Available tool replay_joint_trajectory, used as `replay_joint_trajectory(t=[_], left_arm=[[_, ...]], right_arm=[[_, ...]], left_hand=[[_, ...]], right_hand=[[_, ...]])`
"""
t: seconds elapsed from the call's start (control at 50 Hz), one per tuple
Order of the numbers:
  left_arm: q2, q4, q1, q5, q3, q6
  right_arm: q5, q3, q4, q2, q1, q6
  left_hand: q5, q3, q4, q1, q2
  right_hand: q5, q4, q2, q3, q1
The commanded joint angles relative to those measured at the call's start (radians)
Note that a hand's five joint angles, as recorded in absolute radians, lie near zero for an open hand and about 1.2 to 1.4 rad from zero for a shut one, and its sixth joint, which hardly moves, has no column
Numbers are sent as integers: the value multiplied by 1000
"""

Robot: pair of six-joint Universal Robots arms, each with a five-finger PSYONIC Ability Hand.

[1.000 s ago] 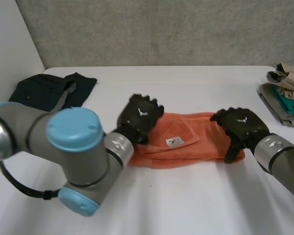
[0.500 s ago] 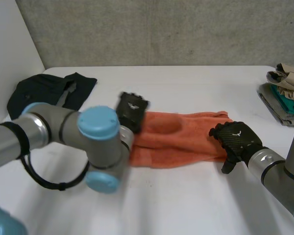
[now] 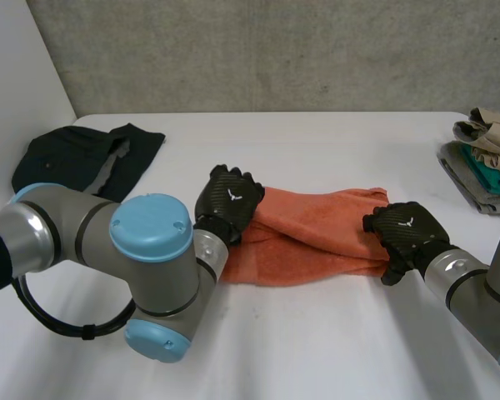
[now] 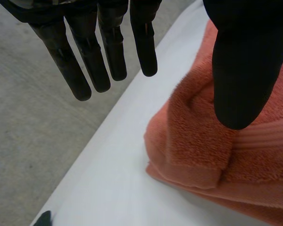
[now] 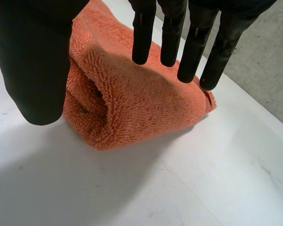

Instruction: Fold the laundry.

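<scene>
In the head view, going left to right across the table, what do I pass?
dark garment → left robot hand → orange towel → right robot hand → stack of folded clothes

Shows fluffy looped terry with a flat ribbed band in the orange towel (image 4: 193, 146), a smooth matt table (image 3: 317, 350), soft dark cloth in the garment (image 3: 75, 154) at upper left, a rough wall (image 3: 275, 50) and a smooth light-blue plastic arm cap (image 3: 150, 229).
</scene>
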Motion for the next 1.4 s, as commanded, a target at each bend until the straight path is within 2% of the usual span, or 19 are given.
replay_joint_trajectory(t=[0.02,0.18,0.2,0.22,0.3,0.36,0.44,0.52,0.7,0.84,0.88,0.9,0.92,0.98,1.02,1.16,1.32,1.38,1.4], left_arm=[[-91,9,21,34,60,4],[-208,20,46,50,192,2],[-218,20,46,53,200,2],[-229,20,46,59,209,4],[-211,18,46,56,186,8],[-179,15,32,53,142,19],[-21,20,14,54,-16,63],[60,32,-9,54,-123,108],[82,50,-38,48,-245,183],[51,97,-31,47,-239,206],[50,106,-31,47,-236,208],[53,112,-31,44,-236,208],[56,115,-32,41,-236,208],[65,117,-34,28,-236,208],[82,117,-34,16,-237,208],[194,104,-29,-18,-277,200],[338,104,18,-16,-358,188],[352,104,21,-16,-371,183],[354,104,23,-18,-374,179]], right_arm=[[2,2,-9,8,3,-4],[6,2,-2,8,3,2],[5,0,-2,6,1,7],[6,0,-2,6,1,9],[6,-6,2,6,1,18],[5,-12,5,5,-1,28],[3,-21,23,3,-1,41],[3,-31,38,5,-1,36],[0,-43,28,43,-4,25],[0,-64,23,80,-11,9],[0,-66,22,89,-11,-7],[0,-66,20,91,-11,-13],[0,-66,17,92,-13,-17],[3,-66,-8,97,-17,-45],[15,-66,-21,97,-28,-59],[112,-58,-15,66,-83,-140],[126,-90,25,-9,-117,-462],[126,-121,22,-14,-80,-524],[124,-147,18,-17,-17,-543]], left_hand=[[95,80,90,83,85],[259,244,254,247,249],[329,314,325,317,320],[545,530,540,533,535],[887,872,882,875,877],[887,872,883,875,878],[887,872,883,875,878],[887,872,883,875,878],[887,872,883,875,878],[612,597,608,600,603],[390,375,385,378,380],[127,112,122,115,117],[81,66,76,69,71],[42,27,38,31,33],[13,-2,8,1,3],[1,-14,-4,-11,-9],[-28,-43,-33,-40,-38],[-31,-46,-36,-43,-41],[-31,-46,-36,-43,-41]], right_hand=[[103,89,107,91,160],[109,95,113,97,166],[121,107,124,109,178],[127,113,130,115,184],[139,124,142,126,196],[145,130,148,132,201],[153,139,157,141,210],[194,180,198,182,251],[230,215,233,217,287],[247,233,251,235,304],[250,236,253,238,307],[259,245,262,247,316],[279,265,283,267,336],[590,575,593,577,647],[921,907,924,909,978],[942,928,945,930,999],[942,928,945,930,999],[942,928,945,930,999],[942,928,945,930,999]])
